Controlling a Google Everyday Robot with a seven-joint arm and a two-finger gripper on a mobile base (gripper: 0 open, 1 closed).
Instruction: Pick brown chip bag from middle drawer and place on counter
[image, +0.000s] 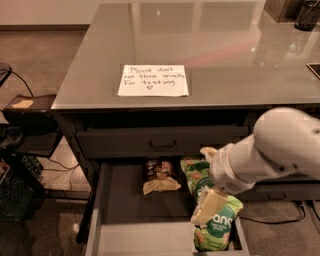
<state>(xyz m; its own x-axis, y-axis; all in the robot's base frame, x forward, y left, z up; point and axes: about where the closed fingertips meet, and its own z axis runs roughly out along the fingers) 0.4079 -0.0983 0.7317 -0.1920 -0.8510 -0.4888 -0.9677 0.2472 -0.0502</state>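
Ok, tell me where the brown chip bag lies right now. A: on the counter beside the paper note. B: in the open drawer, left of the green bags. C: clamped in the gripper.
B: the brown chip bag lies in the open middle drawer, left of the green bags, while the gripper hangs open over those bags, apart from it.
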